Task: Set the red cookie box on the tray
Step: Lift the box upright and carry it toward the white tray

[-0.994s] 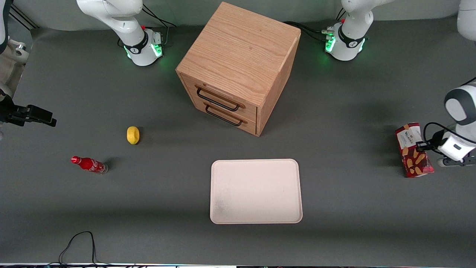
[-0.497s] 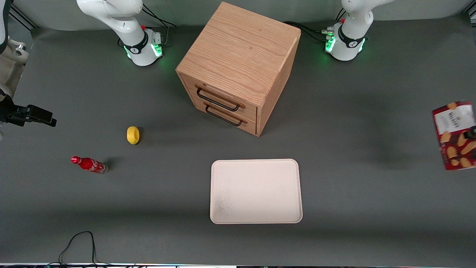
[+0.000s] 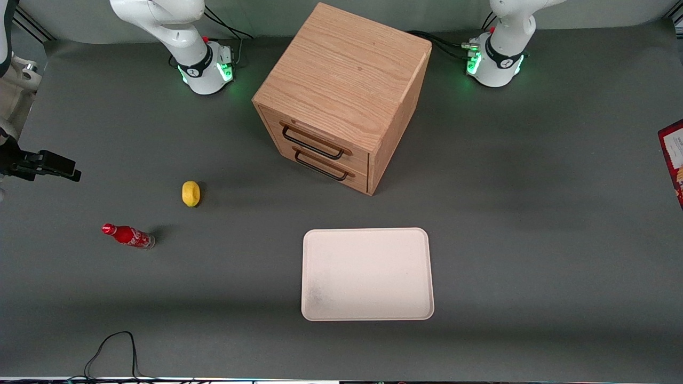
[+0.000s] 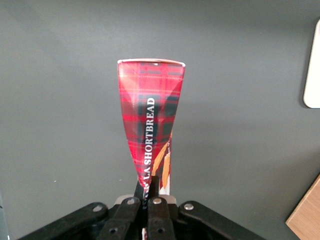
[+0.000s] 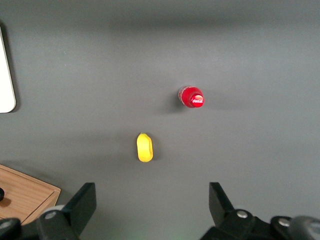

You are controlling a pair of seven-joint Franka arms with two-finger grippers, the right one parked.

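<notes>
The red cookie box [image 4: 149,110], a slim tartan carton reading SHORTBREAD, is pinched at one end by my left gripper [image 4: 151,182] and hangs well above the grey table. In the front view only a red and white sliver of the box [image 3: 673,154] shows, at the working arm's end of the table; the gripper itself is out of that view. The pale cream tray [image 3: 367,274] lies flat and bare, nearer the front camera than the cabinet. A corner of the tray [image 4: 313,70] shows in the left wrist view, apart from the box.
A wooden two-drawer cabinet [image 3: 341,90] stands mid-table; its corner [image 4: 306,217] shows in the left wrist view. A yellow lemon [image 3: 190,193] and a small red soda bottle [image 3: 128,235] lie toward the parked arm's end.
The box left the table in my gripper, rose, and moved outward until it is almost out of the front view. The arm has left that view too.
</notes>
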